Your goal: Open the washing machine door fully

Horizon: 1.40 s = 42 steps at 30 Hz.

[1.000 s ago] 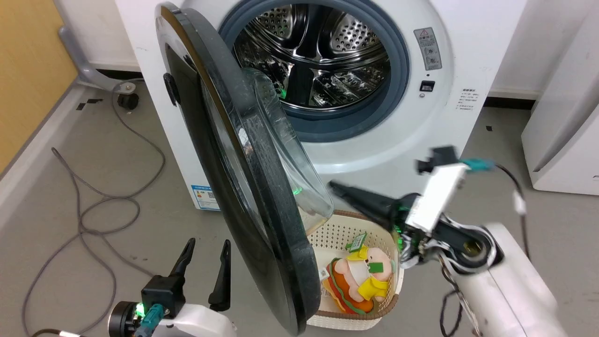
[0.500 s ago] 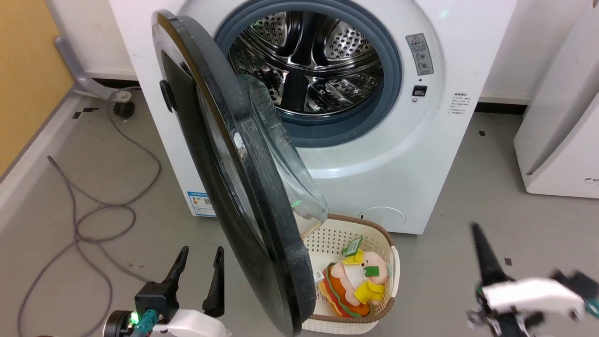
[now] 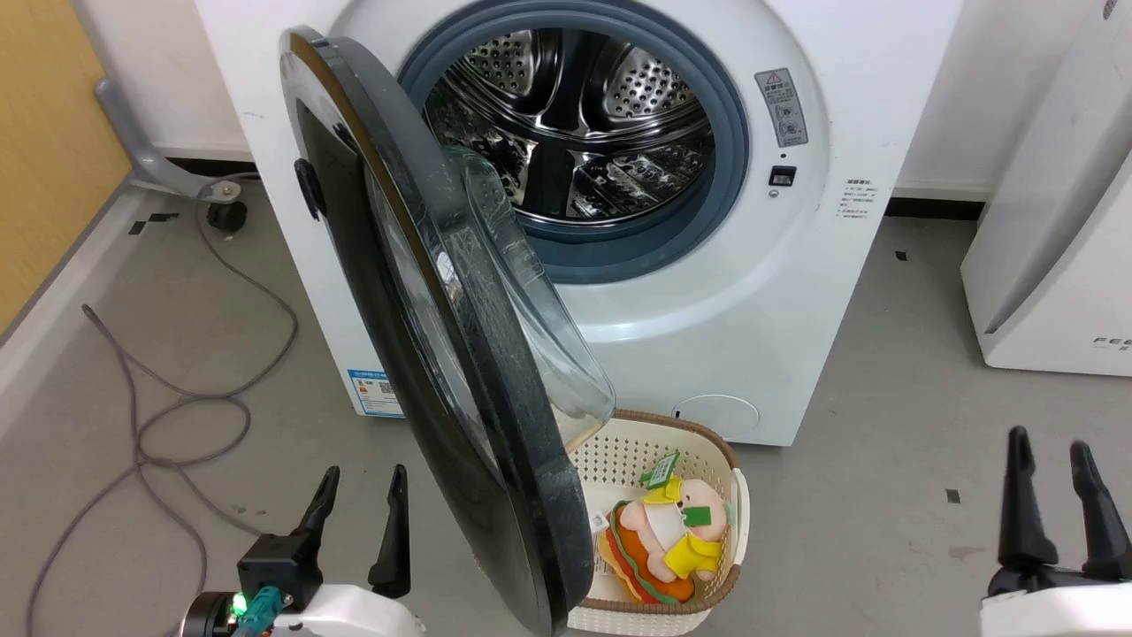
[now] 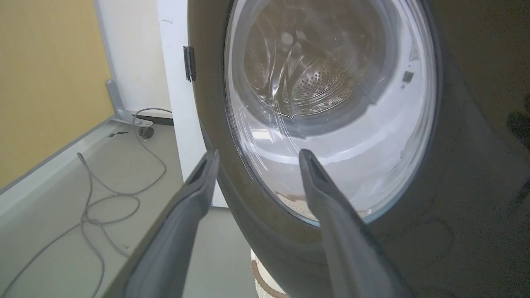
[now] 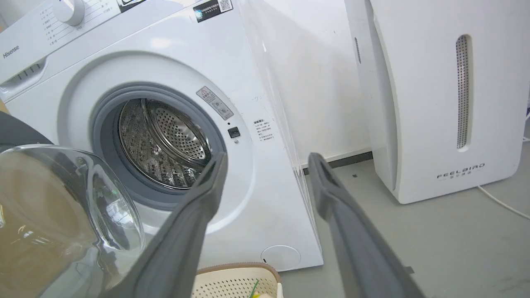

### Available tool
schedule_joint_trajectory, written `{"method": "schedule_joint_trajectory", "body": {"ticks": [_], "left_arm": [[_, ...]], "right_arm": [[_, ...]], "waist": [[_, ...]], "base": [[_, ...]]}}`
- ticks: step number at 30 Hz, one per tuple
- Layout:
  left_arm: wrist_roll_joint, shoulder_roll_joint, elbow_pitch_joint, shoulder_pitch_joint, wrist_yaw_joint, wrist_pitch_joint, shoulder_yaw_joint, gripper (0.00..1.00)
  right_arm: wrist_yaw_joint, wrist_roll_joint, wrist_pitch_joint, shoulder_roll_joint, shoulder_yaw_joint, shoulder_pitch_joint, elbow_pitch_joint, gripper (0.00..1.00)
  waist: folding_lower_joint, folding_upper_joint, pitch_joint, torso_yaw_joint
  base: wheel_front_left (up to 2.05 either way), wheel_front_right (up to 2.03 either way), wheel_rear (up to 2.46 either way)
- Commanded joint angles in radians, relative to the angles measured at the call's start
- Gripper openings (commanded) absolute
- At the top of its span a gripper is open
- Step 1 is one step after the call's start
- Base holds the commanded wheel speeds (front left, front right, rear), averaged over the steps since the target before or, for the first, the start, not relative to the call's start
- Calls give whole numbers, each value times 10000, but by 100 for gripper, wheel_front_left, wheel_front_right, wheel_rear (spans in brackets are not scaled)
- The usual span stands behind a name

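Hanging low at either side in the head view, both grippers are empty. The left gripper [image 3: 364,474] has its two dark fingers parted a moderate way, pointing up, just beside the outer face of the washing machine door [image 3: 495,372] with no contact visible. Its wrist view shows the left gripper [image 4: 258,154] framing the door's lower rim and glass bowl, holding nothing. The right gripper [image 3: 1050,441] stands well apart from the door over bare floor, fingers a little spread. In its own wrist view the right gripper [image 5: 269,156] is aimed at the washing machine [image 5: 256,82]. The door stands partly swung out from the washing machine's [image 3: 707,336] left side, edge-on to the head camera, its lower edge over a basket [image 3: 707,447] holding a plush toy [image 3: 672,540].
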Motion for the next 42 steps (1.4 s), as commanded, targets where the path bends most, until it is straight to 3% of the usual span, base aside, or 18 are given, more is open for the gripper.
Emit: {"method": "schedule_joint_trajectory", "body": {"ticks": [1, 8, 12, 17, 19, 20, 29, 42], "left_arm": [[-35, 24, -35, 172, 35, -44, 50, 100], [18, 24, -63, 215, 21, -44, 171, 100], [30, 24, -64, 241, 21, -44, 192, 100], [58, 24, 5, 242, 16, -44, 142, 100], [80, 24, 50, 237, -8, -44, 138, 26], [95, 24, 72, 232, -28, -44, 132, 0], [-2, 24, -984, 80, -94, -44, 201, 0], [140, 24, -5590, -957, 160, -44, -140, 0]], "right_arm": [[10, -227, -40, 118, 15, 215, -185, 100], [10, -2814, 335, 360, 633, 1216, -1668, 100], [10, -3106, 658, 407, 926, 1669, -1743, 100], [10, -2669, 717, 415, 993, 1780, -1249, 100], [10, -2602, 679, 416, 1009, 1735, -1053, 100], [10, -2590, 661, 416, 1025, 1707, -963, 100], [10, -2496, 512, 418, 993, 1524, -475, 100], [10, -2372, 347, 418, 985, 1419, -160, 100]], "waist": [[0, 0, -5, -6], [0, 0, -53, -50], [0, 0, -64, -79], [0, 0, -80, -110], [0, 0, -91, -121], [0, 0, -91, -125], [0, 0, -133, -132], [0, 0, -147, -137]], "base": [[0, 0, 0], [0, 0, 0], [0, 0, 0], [0, 0, 0], [0, 0, 0], [0, 0, 0], [0, 0, 0], [0, 0, 0]]}}
